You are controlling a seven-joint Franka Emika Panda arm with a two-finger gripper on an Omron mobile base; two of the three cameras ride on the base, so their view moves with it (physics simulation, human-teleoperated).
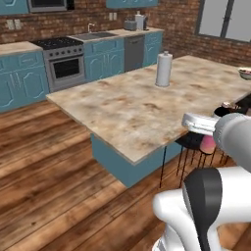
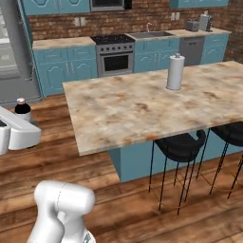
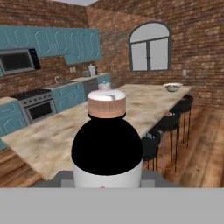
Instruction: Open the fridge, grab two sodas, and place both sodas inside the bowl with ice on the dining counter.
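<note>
Gripper (image 3: 107,186) clamped on soda bottle (image 3: 107,144): dark shoulder, white body, tan cap with white top, upright, close before hand camera. In right base view same bottle (image 2: 21,110) sits at arm's end, off dining counter's (image 2: 137,107) near corner, over wood floor. Bowl with ice (image 3: 173,87) rests at far end of dining counter. Paper towel roll (image 2: 175,72) stands upright on counter. Black stools (image 2: 180,144) tucked along counter's near edge. Fridge (image 2: 14,52) beyond counter's corner, beside teal cabinets.
</note>
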